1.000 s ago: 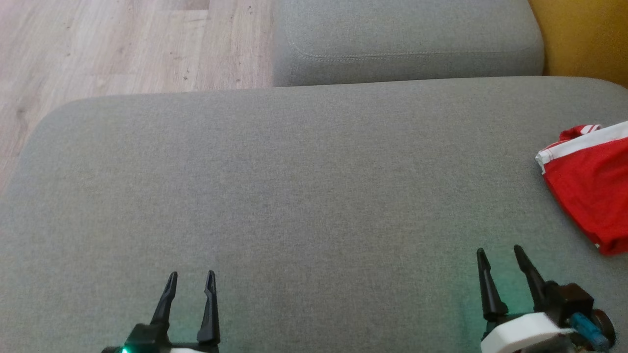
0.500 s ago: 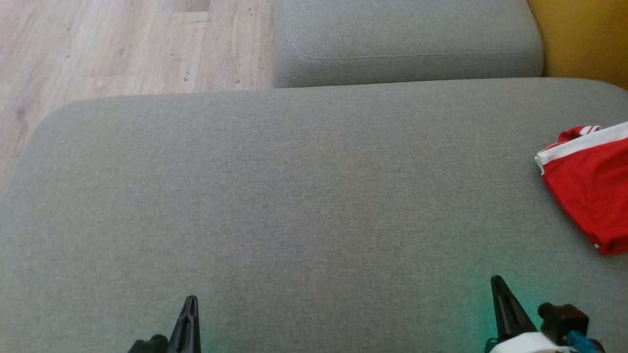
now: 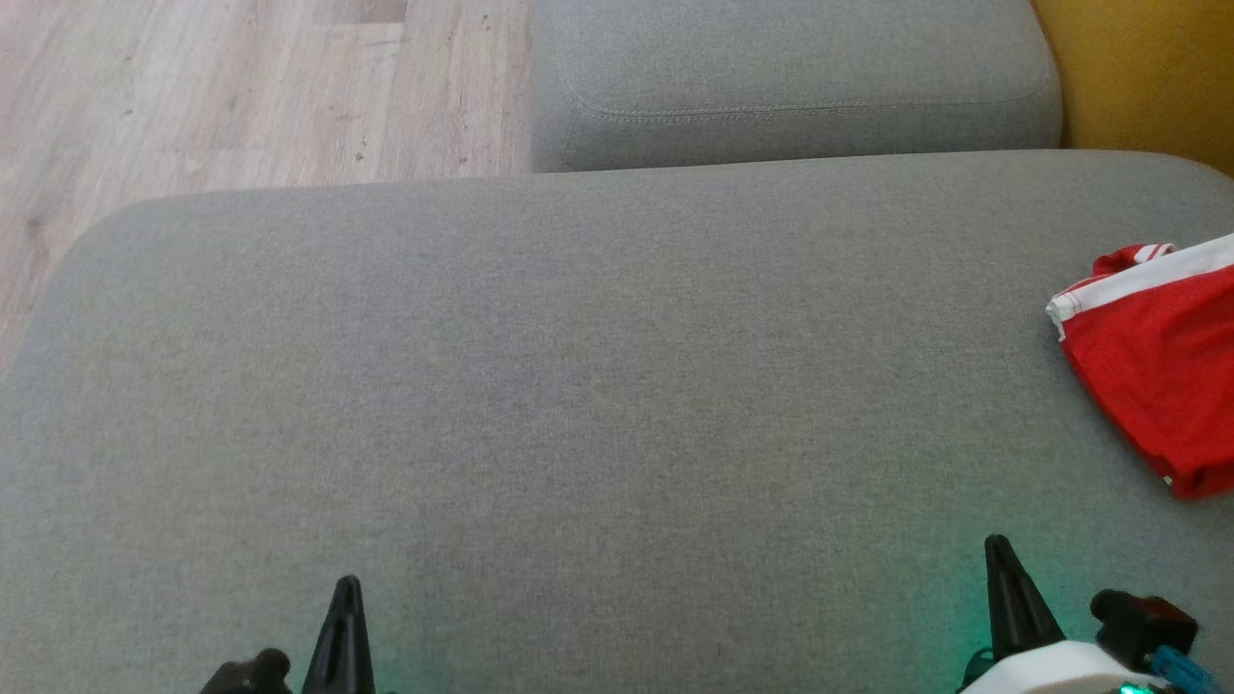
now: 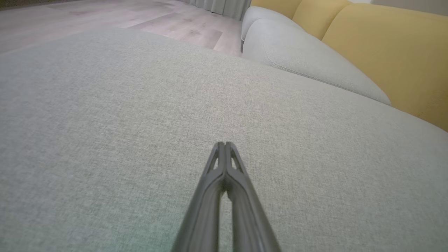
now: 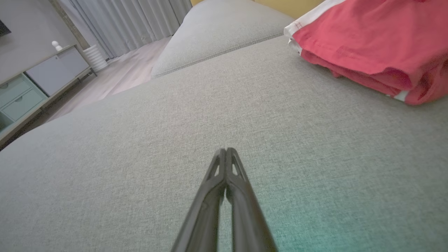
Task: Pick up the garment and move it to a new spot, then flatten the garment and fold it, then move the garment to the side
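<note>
grey cushion [image 3: 578, 386] | left fingers [image 3: 342, 636] clenched, empty, pointing forward | right fingers [image 3: 1007, 598] clenched, empty, near garment [image 3: 1157, 386]

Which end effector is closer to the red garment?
Right. The right end effector is near the garment, slightly left of it; the left end effector is far to its left.

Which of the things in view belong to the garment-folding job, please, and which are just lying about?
For the job: jersey, lying at the grey seat's right edge; left end effector, shut and empty; right end effector, shut and empty.

Just lying about: second cushion; floor; yellow backrest; cabinet; curtains.
</note>
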